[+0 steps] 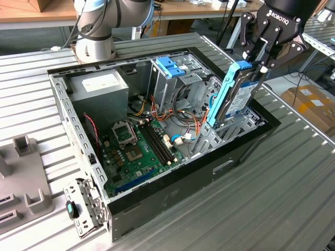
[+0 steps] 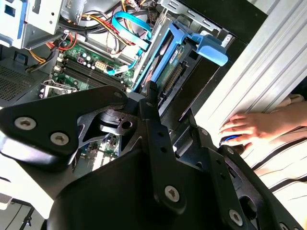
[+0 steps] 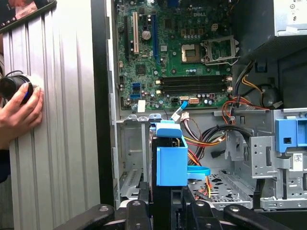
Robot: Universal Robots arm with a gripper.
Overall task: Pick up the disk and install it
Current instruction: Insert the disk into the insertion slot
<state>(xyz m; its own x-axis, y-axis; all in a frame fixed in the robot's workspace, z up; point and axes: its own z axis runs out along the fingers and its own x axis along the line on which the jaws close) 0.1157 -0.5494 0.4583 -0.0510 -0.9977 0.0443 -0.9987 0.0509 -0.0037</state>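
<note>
The disk (image 1: 234, 99), silver metal in a light-blue carrier frame, stands on edge over the drive bay at the end of the open computer case (image 1: 172, 201) on the exterior view's right. My gripper (image 1: 256, 64) is shut on the disk's upper end, and the lower end reaches down among the bay's metal walls. In the first wrist view the carrier's blue end (image 3: 171, 160) sits just beyond my gripper (image 3: 169, 207), above the grey bay (image 3: 132, 158). In the second wrist view the disk (image 2: 169, 56) runs away from my black fingers (image 2: 149, 98).
Inside the case are a green motherboard (image 1: 133, 149), a grey power-supply box (image 1: 99, 88) and a tall metal cage topped by a blue bracket (image 1: 170, 66), with loose cables (image 1: 186, 128) beside the bay. A person's hand (image 3: 19, 108) rests on the ribbed table beside the case.
</note>
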